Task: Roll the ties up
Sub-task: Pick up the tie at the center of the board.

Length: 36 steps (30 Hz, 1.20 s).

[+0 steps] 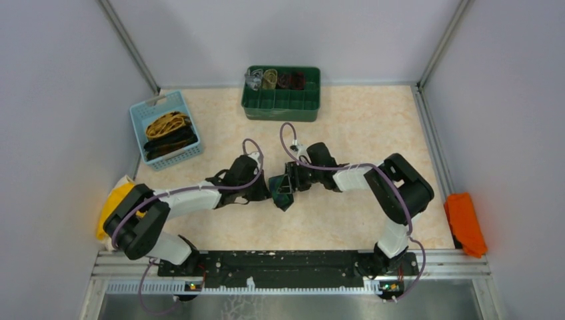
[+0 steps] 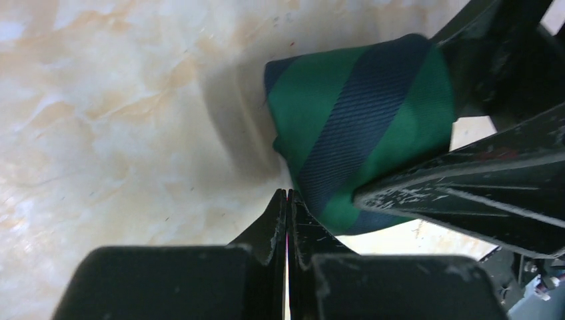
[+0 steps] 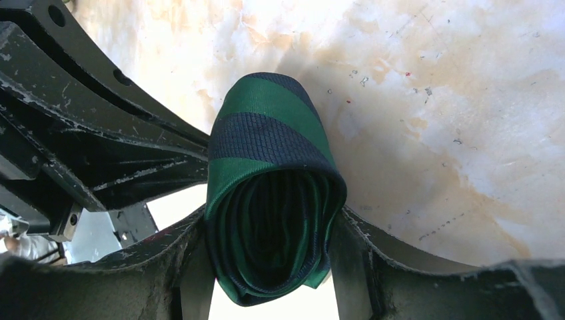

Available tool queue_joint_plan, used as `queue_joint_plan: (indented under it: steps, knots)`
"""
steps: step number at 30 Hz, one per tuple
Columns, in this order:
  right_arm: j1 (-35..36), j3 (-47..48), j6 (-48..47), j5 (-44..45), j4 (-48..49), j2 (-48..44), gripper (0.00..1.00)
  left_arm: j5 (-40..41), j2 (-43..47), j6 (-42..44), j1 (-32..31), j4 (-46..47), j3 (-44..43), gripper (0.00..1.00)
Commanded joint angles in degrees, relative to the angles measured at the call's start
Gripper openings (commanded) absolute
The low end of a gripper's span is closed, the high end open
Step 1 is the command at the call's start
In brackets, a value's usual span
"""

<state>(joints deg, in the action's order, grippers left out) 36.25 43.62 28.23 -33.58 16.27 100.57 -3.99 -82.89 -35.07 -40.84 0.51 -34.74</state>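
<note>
Marbled counter [image 1: 373,127], mid-field: right hand [image 3: 273,267] clamped across the rolled green tie [image 3: 266,133], left hand [image 2: 286,200] pressed shut just beside it. Best play now: squeeze evenly and lift level, so the coils don't spring before the tray [image 1: 280,112].

Both arms were made of glossy black joint housings joined by white link tubes; the left arm [image 1: 193,197] and the right arm [image 1: 353,177] looked alike. A thin purple cable [image 1: 252,148] ran along each, looping free near the wrist. Their bases were bolted to a black rail [image 1: 280,261] on a silver aluminium frame [image 1: 126,270]. The left end effector [image 2: 286,197] and the right end effector [image 3: 270,230] had flat black fingers [image 3: 413,273], heavily scuffed with pale scratches.
</note>
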Motion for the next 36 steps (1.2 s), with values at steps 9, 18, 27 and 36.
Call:
queue_joint_plan:
  steps: [9,18,27,36]
  knots:
    - [4.51,1.40,1.61,0.11,2.75,0.14,0.55,-7.30,-3.52,-2.11,-0.21,7.54,3.06,0.00]
    - [7.73,3.93,2.72,-0.36,3.55,3.34,0.43,-8.32,-2.47,-2.17,-0.21,8.27,6.62,0.00]
    - [8.36,5.36,2.35,2.10,1.21,3.19,0.02,-7.46,-1.46,-1.44,-0.23,6.14,5.68,0.00]
    - [8.23,13.70,-4.15,18.04,-14.81,-3.76,0.00,12.38,9.43,-0.42,-0.12,-10.54,-4.32,0.00]
